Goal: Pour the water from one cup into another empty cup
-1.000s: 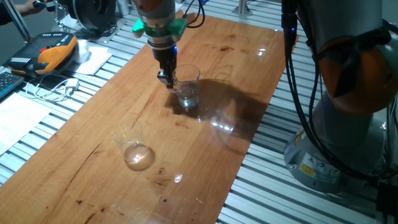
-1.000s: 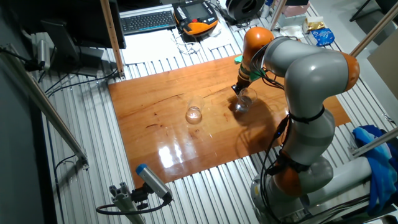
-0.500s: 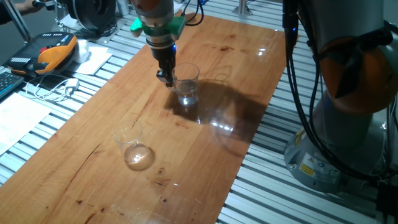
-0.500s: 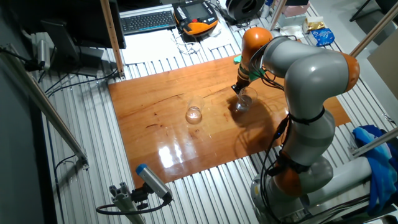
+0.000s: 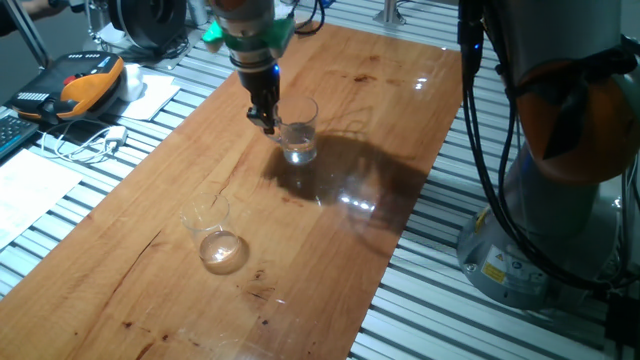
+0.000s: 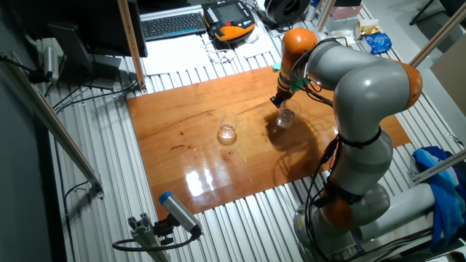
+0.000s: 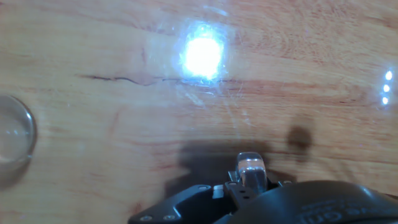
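Observation:
The glass mug [image 5: 298, 128] hangs a little above the wooden table [image 5: 330, 250], with a small amount of clear water [image 5: 299, 152] at its bottom. My gripper [image 5: 265, 119] is shut on the handle at the mug's left side. From the other fixed view the mug [image 6: 285, 116] sits just under the gripper [image 6: 278, 102]. The empty handleless tumbler [image 5: 212, 233] stands upright on the table, nearer the front left and well apart from the mug. In the hand view the tumbler [image 7: 12, 138] shows at the left edge, and a clear glass piece [image 7: 250, 167] sits between the dark gripper parts.
An orange teach pendant [image 5: 85, 82], white cables [image 5: 90, 140] and papers lie on the slatted metal surface left of the table. A keyboard [image 6: 173, 24] sits at the back. The robot's grey base [image 5: 560, 210] stands to the right of the table.
The gripper has risen with the mug, which has left the table; its shadow now lies apart from it. The tumbler has not moved.

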